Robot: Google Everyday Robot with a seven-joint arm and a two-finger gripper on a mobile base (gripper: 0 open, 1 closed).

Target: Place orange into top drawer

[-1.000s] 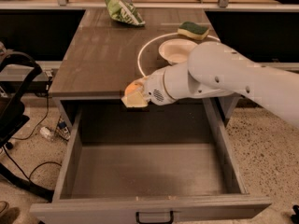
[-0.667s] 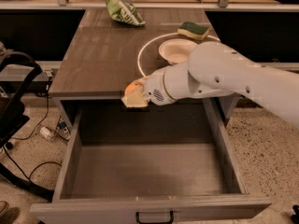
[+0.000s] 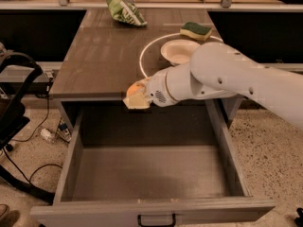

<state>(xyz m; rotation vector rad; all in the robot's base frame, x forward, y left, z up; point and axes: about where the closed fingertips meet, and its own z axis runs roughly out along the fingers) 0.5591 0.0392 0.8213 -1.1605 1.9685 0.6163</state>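
Observation:
The orange (image 3: 134, 87) is a small round fruit held in my gripper (image 3: 136, 97) at the front edge of the tabletop, above the back of the top drawer. My gripper is shut on the orange; its pale fingers (image 3: 138, 100) cover the fruit's lower half. The top drawer (image 3: 151, 174) is pulled fully open below, a wide grey box with a black handle (image 3: 156, 220) on its front panel. Nothing shows inside it. My white arm (image 3: 227, 77) reaches in from the right.
On the brown table (image 3: 94, 56) stand a white bowl (image 3: 179, 51), a green and yellow sponge (image 3: 196, 30) and a green chip bag (image 3: 125, 12). A black chair (image 3: 14, 103) and cables lie on the floor at the left.

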